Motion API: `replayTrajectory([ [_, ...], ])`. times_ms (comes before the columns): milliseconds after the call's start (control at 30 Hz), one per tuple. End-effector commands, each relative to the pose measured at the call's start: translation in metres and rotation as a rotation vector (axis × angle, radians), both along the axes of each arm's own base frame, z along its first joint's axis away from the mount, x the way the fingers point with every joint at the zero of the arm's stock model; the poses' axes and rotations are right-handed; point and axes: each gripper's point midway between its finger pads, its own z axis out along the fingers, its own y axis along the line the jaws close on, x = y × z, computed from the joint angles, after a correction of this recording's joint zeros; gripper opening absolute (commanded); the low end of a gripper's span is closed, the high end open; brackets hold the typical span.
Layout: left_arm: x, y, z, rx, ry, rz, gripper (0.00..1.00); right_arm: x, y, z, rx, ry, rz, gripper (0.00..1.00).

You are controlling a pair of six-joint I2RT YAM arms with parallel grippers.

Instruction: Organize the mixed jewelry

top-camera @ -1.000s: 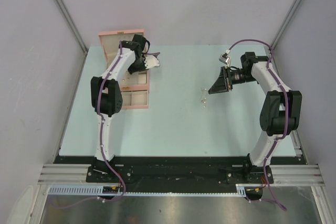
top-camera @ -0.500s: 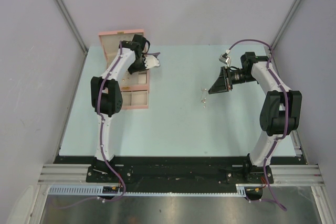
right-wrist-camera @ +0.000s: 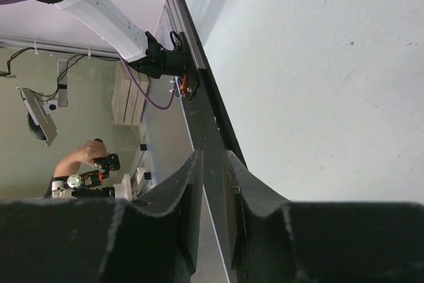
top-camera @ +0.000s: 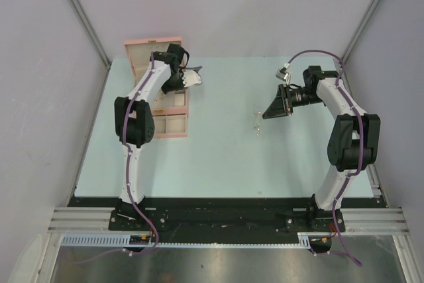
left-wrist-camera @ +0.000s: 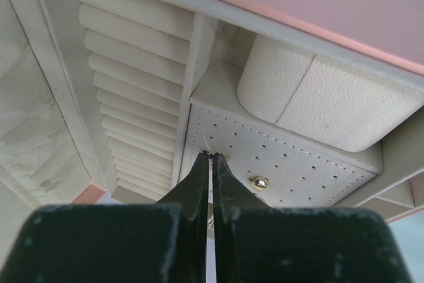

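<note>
The open pink jewelry box [top-camera: 171, 126] stands at the table's left. My left gripper [top-camera: 177, 88] reaches into it. In the left wrist view its jaws [left-wrist-camera: 211, 156] are pressed together on a thin silvery wire-like jewelry piece [left-wrist-camera: 207, 142], with the tips at the white perforated pad [left-wrist-camera: 305, 164]. A small gold stud [left-wrist-camera: 258, 182] sits on that pad just right of the tips. A few tiny silvery jewelry pieces [top-camera: 256, 120] lie on the table near the middle. My right gripper [top-camera: 267, 115] hovers just right of them, slightly open and empty [right-wrist-camera: 213, 157].
The box has ring rolls [left-wrist-camera: 126, 77], a cream cushion [left-wrist-camera: 318, 97] and its raised lid [top-camera: 151, 48] at the back. The table's black front rail [top-camera: 218, 217] runs along the near edge. Grey walls close in on both sides.
</note>
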Motion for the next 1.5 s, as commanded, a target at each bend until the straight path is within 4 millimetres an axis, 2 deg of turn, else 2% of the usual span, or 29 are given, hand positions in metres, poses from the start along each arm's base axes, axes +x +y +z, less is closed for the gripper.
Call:
replayTrajectory([
  [0, 0.0, -0.006, 0.019, -0.026, -0.036, -0.026, 0.0, 0.001, 0.001, 0.0, 0.004, -0.029, 0.01, 0.23],
  [867, -0.005, -0.002, 0.01, -0.009, -0.012, -0.024, 0.0, 0.001, 0.001, -0.002, 0.002, -0.024, 0.011, 0.23],
  [1233, -0.001, -0.001, 0.025, -0.012, -0.05, -0.03, 0.0, 0.002, 0.002, -0.002, 0.001, -0.024, 0.012, 0.23],
  [1467, -0.004, 0.001, 0.025, -0.01, -0.04, -0.028, 0.0, 0.001, 0.002, -0.001, -0.001, -0.026, 0.013, 0.23],
])
